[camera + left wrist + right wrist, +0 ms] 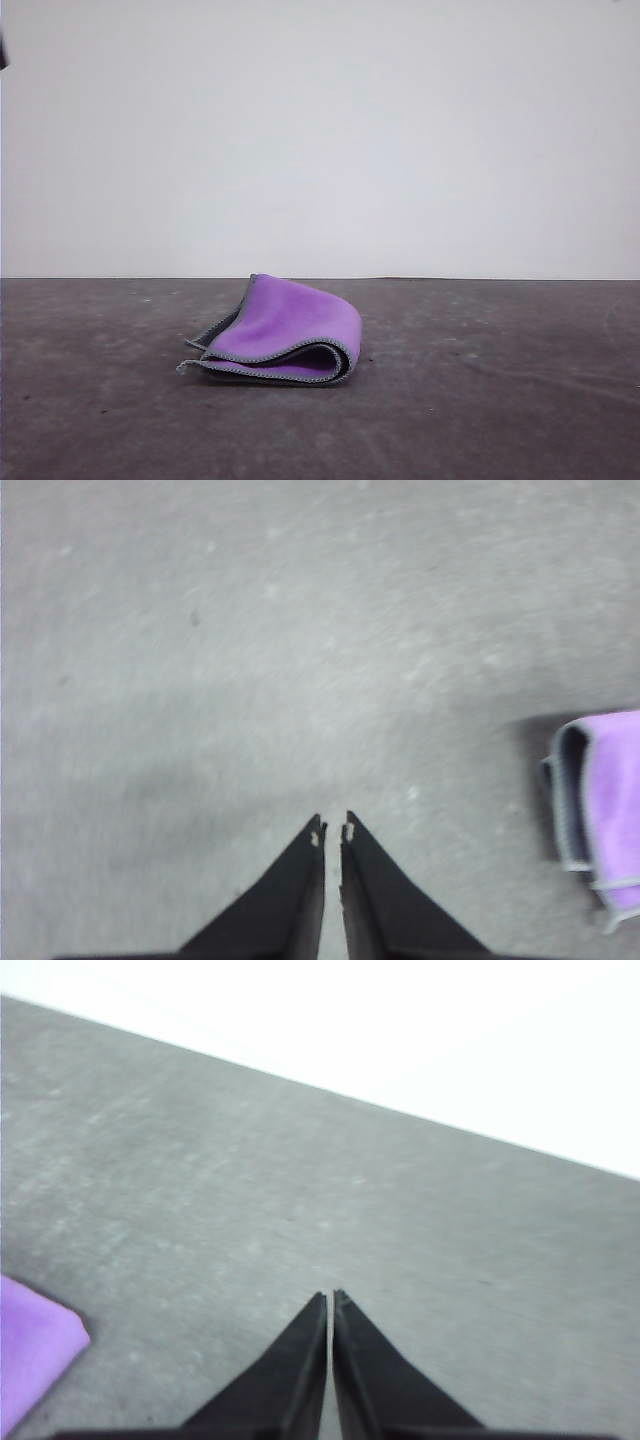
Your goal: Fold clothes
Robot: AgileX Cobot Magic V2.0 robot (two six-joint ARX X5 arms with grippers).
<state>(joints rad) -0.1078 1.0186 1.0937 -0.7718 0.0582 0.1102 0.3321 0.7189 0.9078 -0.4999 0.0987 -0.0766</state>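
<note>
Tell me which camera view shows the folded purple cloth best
The front view: the whole cloth lies folded on the table, purple face up, grey edging and layered fold visible. The left wrist view catches just one end, with the edging and dark inner face. The right wrist view catches a plain purple corner.

Wall: plain and white (320, 130), with nothing on it.
Tabletop: dark grey (500, 400), rough, with pale spots and marks.
Edge: a straight line where tabletop meets wall.
Light: soft and even.
</note>
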